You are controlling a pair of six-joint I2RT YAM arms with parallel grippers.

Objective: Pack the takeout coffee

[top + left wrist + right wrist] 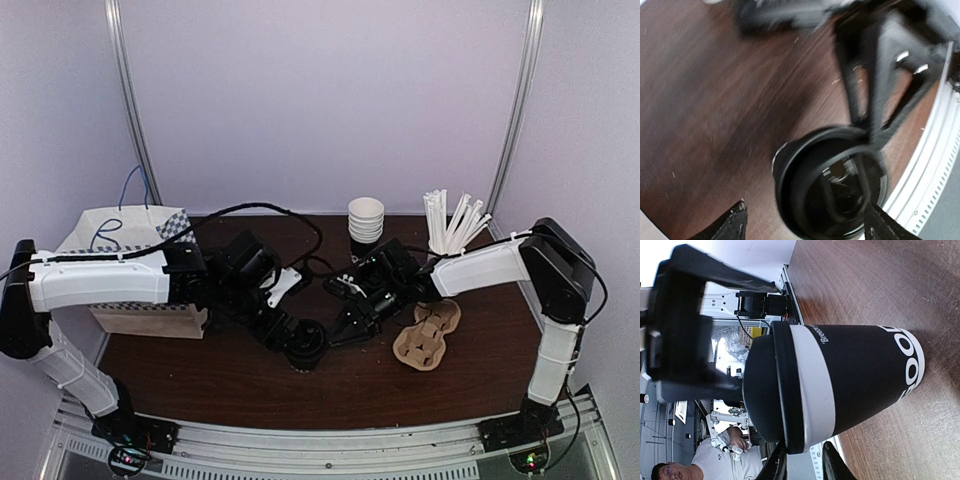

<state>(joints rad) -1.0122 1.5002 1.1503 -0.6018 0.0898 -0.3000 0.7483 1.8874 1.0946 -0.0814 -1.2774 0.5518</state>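
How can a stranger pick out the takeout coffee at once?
On the dark wooden table, look at the middle of the near half. The takeout coffee stands there, a black cup with a black lid, unlike the white cups stacked at the back.

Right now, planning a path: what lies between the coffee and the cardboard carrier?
Top view: the right gripper beside the coffee, then bare table before the cardboard carrier.

The dark wood counter (230,385) carries a paper bag (140,318) at left and the lidded coffee cup (305,345) at centre. A cardboard carrier (428,333) lies at right, with stacked cups (366,220) and straws (452,222) at the upper right.
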